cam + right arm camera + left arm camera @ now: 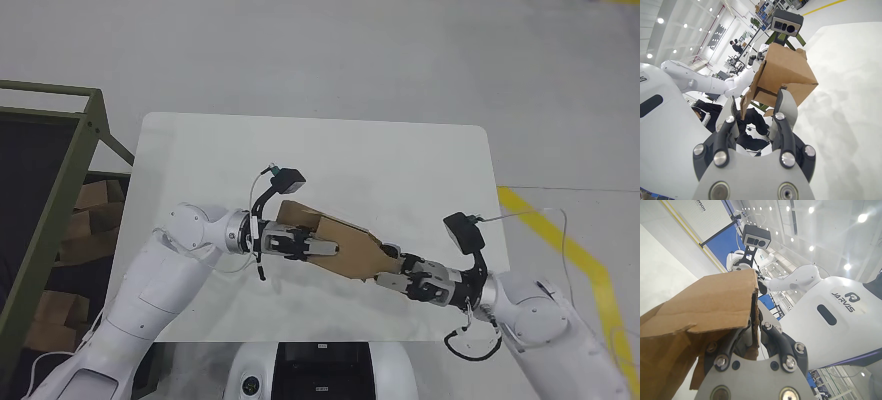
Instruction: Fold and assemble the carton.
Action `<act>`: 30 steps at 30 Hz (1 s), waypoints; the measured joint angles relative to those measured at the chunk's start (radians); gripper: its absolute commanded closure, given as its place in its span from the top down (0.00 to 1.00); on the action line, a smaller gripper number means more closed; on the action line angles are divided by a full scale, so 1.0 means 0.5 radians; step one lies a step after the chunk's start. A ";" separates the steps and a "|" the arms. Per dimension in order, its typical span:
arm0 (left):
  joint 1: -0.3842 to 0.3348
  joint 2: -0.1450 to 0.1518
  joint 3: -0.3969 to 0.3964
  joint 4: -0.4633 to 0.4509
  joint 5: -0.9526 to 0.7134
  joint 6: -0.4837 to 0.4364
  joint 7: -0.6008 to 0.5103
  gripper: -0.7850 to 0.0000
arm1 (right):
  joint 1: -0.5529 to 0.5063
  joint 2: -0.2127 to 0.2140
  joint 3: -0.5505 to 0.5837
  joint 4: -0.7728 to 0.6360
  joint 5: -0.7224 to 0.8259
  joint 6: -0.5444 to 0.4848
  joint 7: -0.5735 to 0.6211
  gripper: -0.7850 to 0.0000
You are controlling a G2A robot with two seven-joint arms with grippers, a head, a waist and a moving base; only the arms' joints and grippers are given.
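Slantwise, brown carton (pixel 350 250) running ten to four o'clock, left gripper (pixel 755 326) clamped on its ten-o'clock end, right gripper (pixel 756 97) spread around the four-o'clock flap.

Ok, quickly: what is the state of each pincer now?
Left pincer: closed on the box.
Right pincer: open, a flap of the box between its fingers.

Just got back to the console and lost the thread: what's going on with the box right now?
The carton is up over the white table, between the two arms. The left hand is shut on a cardboard edge at one end. The right hand is at the other end, open, with a loose flap hanging between its fingers. The carton is already opened into a box shape, but that end is not yet folded shut.
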 measured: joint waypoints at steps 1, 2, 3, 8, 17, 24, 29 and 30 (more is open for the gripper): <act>0.000 0.002 0.002 -0.004 0.001 -0.002 0.002 0.00 | 0.004 0.000 0.000 0.007 0.010 -0.001 0.002 0.45; 0.000 0.003 0.003 -0.006 0.001 -0.004 0.004 0.00 | 0.008 0.000 -0.001 0.012 0.017 -0.001 0.004 0.45; 0.001 0.004 0.004 -0.009 0.001 -0.006 0.006 0.00 | 0.011 0.000 -0.002 0.017 0.022 0.000 0.005 0.45; 0.002 0.013 0.008 -0.020 -0.002 -0.016 0.016 0.00 | 0.034 -0.002 -0.012 0.040 0.041 0.019 0.009 0.44; 0.002 0.029 0.014 -0.026 -0.007 -0.029 0.029 0.00 | 0.054 -0.003 -0.026 0.049 0.042 0.064 0.027 0.39; 0.003 0.041 0.014 -0.042 -0.018 -0.050 0.050 0.00 | 0.087 -0.006 -0.041 0.068 0.055 0.093 0.037 0.35; 0.006 0.051 0.015 -0.052 -0.027 -0.062 0.062 0.00 | 0.104 -0.007 -0.050 0.085 0.064 0.112 0.045 0.33; 0.006 0.053 0.016 -0.053 -0.028 -0.065 0.065 0.00 | 0.109 -0.008 -0.055 0.087 0.064 0.119 0.050 0.34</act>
